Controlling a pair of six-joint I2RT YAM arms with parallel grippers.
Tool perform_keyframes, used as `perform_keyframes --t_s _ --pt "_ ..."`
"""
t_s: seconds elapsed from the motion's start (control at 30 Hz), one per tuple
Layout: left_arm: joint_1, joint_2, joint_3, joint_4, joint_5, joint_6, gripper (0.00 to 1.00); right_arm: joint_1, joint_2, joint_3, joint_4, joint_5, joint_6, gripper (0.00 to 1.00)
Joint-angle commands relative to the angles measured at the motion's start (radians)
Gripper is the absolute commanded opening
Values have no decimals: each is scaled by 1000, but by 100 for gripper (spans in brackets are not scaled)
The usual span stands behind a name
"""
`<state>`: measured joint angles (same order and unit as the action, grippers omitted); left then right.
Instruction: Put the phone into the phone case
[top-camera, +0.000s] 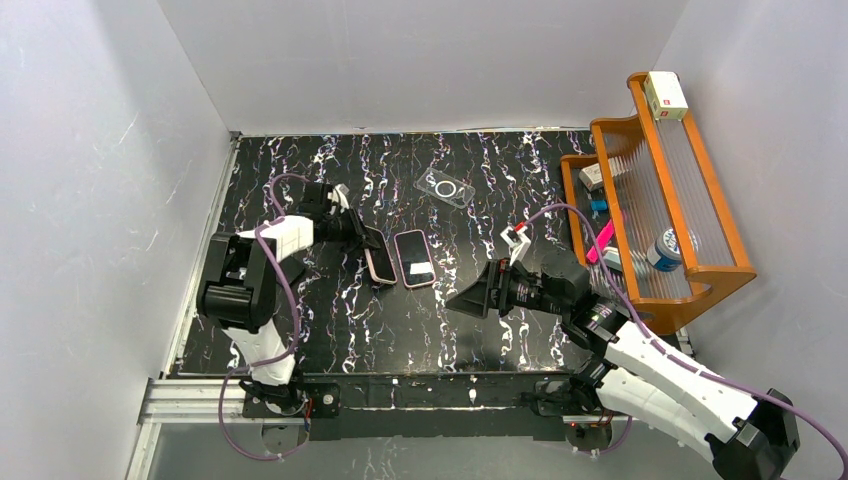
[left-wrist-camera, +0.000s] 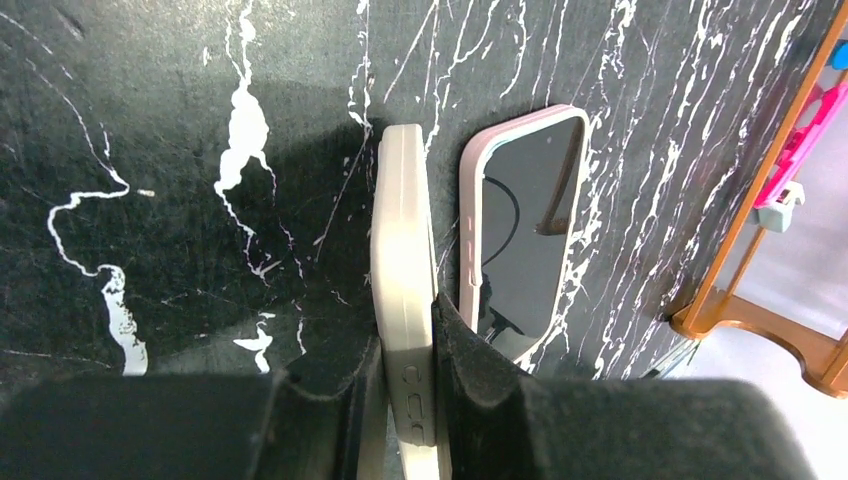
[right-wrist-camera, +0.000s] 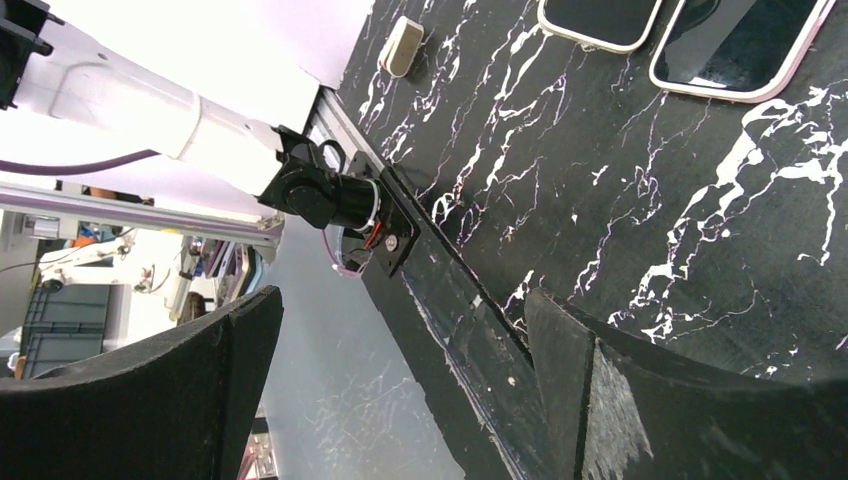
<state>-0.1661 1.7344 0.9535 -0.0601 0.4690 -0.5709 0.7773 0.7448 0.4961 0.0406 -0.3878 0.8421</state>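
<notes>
My left gripper (top-camera: 358, 232) (left-wrist-camera: 408, 335) is shut on a cream phone case (top-camera: 378, 256) (left-wrist-camera: 402, 270), pinching its long side near one end. In the left wrist view the case stands edge-on, with its button covers between the pads. Its dark face shows in the top view; I cannot tell whether a phone sits in it. A pink-rimmed phone (top-camera: 415, 258) (left-wrist-camera: 525, 235) lies flat, screen up, just to the case's right. Both also show at the top of the right wrist view, the case (right-wrist-camera: 598, 18) and the phone (right-wrist-camera: 740, 45). My right gripper (top-camera: 468, 298) (right-wrist-camera: 400, 300) hangs open and empty, right of the phone, near the table's front edge.
A clear case with a ring (top-camera: 445, 187) lies at the back middle. An orange rack (top-camera: 700, 250) with small items stands along the right side. A small beige object (right-wrist-camera: 403, 45) lies near the left arm. Grey walls close in the left, back and right.
</notes>
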Motion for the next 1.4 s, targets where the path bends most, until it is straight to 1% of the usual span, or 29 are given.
perform_keyframes --t_s 0.0,0.07,0.13,0.17,0.3,0.5,0.53,0.57,0.67,0.7,0.73,0.87,0.97,1.0,1.1,1.17,1.23,1.3,1.37 --pt "10 53 49 -147 -145 146 22 0 1 28 -17 20 -27 99" --pt "11 51 67 -167 -161 150 31 -1 -4 32 -37 53 -41 99" --pt "11 37 83 -199 -214 144 37 -1 -13 33 -94 109 -52 99" --pt "11 27 87 -209 -243 141 40 0 -17 34 -109 128 -58 99" --pt "11 -7 106 -242 -267 154 47 0 -18 47 -151 157 -73 99" --pt "11 -91 116 -315 -276 154 60 -1 35 108 -212 210 -100 99" --pt "11 -116 109 -322 -277 153 64 0 48 117 -220 227 -104 99" --pt "11 -144 100 -327 -273 152 71 -1 65 126 -221 240 -104 99" --pt "6 -238 62 -328 -239 153 83 -1 94 146 -250 392 -36 99" --pt "1 -268 47 -328 -227 155 92 -1 102 148 -246 434 -40 99" --pt "-1 -298 22 -330 -219 155 97 -2 112 151 -239 462 -52 99" --pt "-7 -422 -56 -333 -208 168 98 -4 188 193 -222 548 -127 99" --pt "-9 -486 -114 -333 -211 182 98 -6 274 249 -160 522 -268 98" --pt "-8 -504 -134 -334 -210 187 98 -9 305 277 -141 528 -301 96" --pt "-10 -558 -191 -332 -186 186 98 -32 425 334 -90 541 -398 88" --pt "-11 -577 -214 -319 -143 178 98 -61 510 354 -33 535 -429 79" --pt "-17 -589 -218 -318 -134 182 98 -96 596 372 38 494 -460 71" --pt "-18 -601 -216 -317 -142 183 98 -134 687 416 75 449 -512 67" --pt "-19 -609 -215 -317 -134 184 98 -166 793 485 74 423 -573 64"
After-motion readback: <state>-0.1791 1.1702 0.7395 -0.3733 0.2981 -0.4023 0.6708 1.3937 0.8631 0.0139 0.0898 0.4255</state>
